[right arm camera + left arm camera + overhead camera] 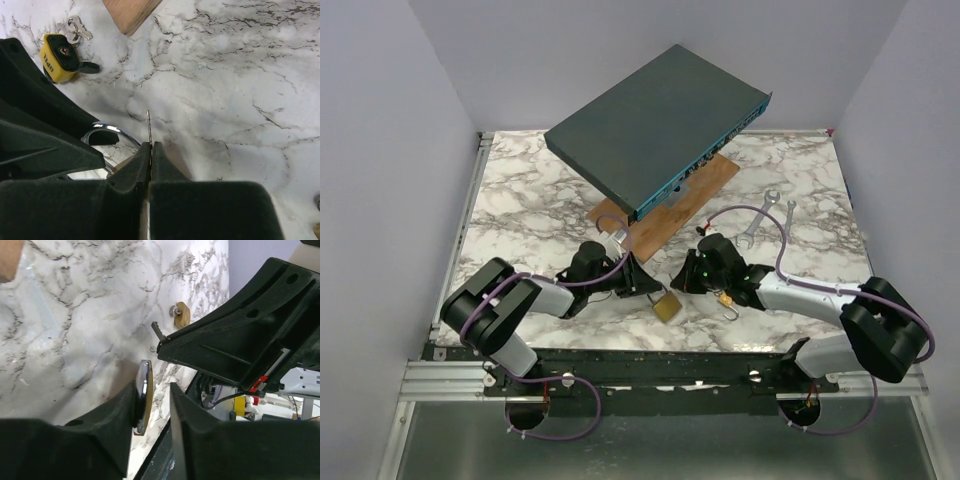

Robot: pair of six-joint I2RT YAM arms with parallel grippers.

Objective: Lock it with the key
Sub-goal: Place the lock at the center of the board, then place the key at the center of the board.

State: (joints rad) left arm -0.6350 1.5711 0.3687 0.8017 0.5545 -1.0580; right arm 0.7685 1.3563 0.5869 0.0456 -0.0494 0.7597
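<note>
A brass padlock (pixel 667 305) is up off the marble table (pixel 540 190) between my left gripper's fingers. In the left wrist view the padlock (pixel 143 395) leans edge-on against my left gripper's (pixel 155 390) left finger. A clear gap separates it from the other finger, so the jaws stand open. In the right wrist view my right gripper (pixel 151 145) is shut on a thin key (pixel 148 125), whose blade sticks out past the fingertips. The padlock's chrome shackle (pixel 107 131) shows just to its left. From above, the left gripper (pixel 645 283) and right gripper (pixel 688 275) face each other closely.
A small yellow padlock (pixel 57 57) with spare keys (pixel 75 27) lies near the left gripper. A wooden board (pixel 665 215) holds a tilted dark device box (pixel 655 125) at the back. Two wrenches (pixel 760 215) lie to the right.
</note>
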